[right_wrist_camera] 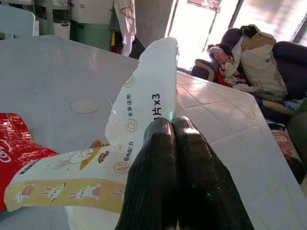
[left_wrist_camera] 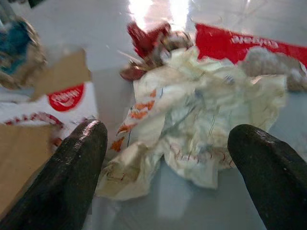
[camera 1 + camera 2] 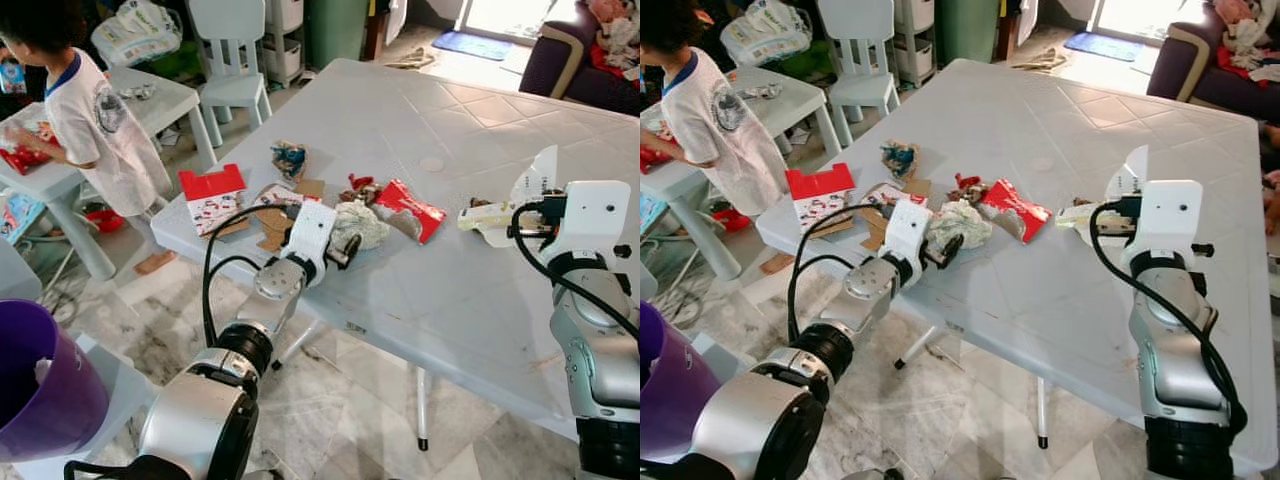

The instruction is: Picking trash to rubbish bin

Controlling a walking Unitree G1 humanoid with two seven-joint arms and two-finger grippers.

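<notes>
Nearest you, the left gripper (image 2: 168,158) stands wide open, its two black fingers (image 2: 79,158) flanking the crumpled paper wrapper (image 2: 201,120) at the centre of the left wrist frame. Push forward until the wad sits deep between them, then close slowly, so that you catch neither the cardboard scrap (image 2: 62,72) at upper left nor the red packet (image 3: 412,208). The right gripper (image 1: 178,148) is clamped tight on the white plastic wrapper (image 1: 144,96). The purple bin (image 3: 40,390) waits at lower left of the left eye frame.
</notes>
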